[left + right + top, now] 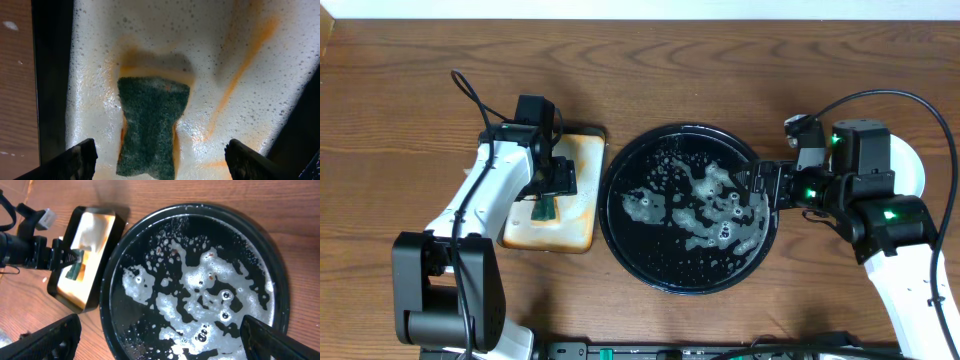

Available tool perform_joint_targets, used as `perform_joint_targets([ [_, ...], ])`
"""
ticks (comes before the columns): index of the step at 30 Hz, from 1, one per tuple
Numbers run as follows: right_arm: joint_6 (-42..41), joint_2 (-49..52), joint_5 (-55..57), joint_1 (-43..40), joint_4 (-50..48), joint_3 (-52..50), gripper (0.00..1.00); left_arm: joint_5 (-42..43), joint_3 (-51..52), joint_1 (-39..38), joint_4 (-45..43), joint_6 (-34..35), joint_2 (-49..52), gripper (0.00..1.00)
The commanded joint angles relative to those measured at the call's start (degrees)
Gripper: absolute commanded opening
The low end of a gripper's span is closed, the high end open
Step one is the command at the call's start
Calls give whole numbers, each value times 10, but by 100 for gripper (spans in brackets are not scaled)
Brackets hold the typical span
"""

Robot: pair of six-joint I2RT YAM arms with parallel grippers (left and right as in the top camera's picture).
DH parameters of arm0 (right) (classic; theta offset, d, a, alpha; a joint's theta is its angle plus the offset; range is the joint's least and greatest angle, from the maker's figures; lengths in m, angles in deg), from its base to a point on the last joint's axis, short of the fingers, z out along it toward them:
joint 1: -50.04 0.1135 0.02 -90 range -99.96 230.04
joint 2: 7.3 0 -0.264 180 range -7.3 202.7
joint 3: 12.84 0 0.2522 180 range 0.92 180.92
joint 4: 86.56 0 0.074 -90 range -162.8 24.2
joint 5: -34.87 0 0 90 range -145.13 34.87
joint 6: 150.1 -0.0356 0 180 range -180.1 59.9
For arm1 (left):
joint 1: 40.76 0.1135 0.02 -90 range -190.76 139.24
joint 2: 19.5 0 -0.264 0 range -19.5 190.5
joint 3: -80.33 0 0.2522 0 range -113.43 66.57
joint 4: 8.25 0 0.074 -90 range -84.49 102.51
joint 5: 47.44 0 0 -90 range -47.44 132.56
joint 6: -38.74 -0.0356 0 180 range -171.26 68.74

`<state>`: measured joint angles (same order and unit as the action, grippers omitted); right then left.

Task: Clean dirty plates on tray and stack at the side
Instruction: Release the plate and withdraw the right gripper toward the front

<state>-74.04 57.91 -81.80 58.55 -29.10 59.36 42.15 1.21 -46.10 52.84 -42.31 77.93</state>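
The black tray (638,262) sits mid-table and holds only white foam and water; no plate lies on it. A pale round plate edge (912,165) shows at the far right, mostly hidden behind my right arm; I cannot tell how many plates are there. My right gripper (767,186) is open and empty over the tray's right rim; in the right wrist view the tray (145,247) fills the space between its fingers (160,341). My left gripper (552,192) is open just above a green sponge (152,125), fingers (162,162) on either side without touching it.
The sponge (544,209) lies in a pale, orange-stained rectangular tray (582,160) full of suds, left of the black tray; it also shows in the right wrist view (92,227). Bare wooden table lies along the far side.
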Motion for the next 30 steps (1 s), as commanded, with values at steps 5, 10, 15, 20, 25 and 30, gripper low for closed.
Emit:
perform_joint_targets([
  [5, 8, 4, 17, 9, 39, 0, 99, -11, 4, 2, 1, -6, 0, 83],
  [10, 80, -9, 22, 8, 64, 0, 99, -11, 4, 2, 1, -6, 0, 84],
  [15, 183, -70, 12, 8, 54, 0, 99, -11, 4, 2, 1, -6, 0, 83],
  [20, 275, -158, 33, 9, 47, -3, 99, -11, 4, 2, 1, -6, 0, 83],
  [25, 297, -253, 73, 8, -37, -70, 99, -11, 4, 2, 1, -6, 0, 84],
  [30, 296, -382, 78, -5, -162, -232, 99, -11, 4, 2, 1, -6, 0, 84],
])
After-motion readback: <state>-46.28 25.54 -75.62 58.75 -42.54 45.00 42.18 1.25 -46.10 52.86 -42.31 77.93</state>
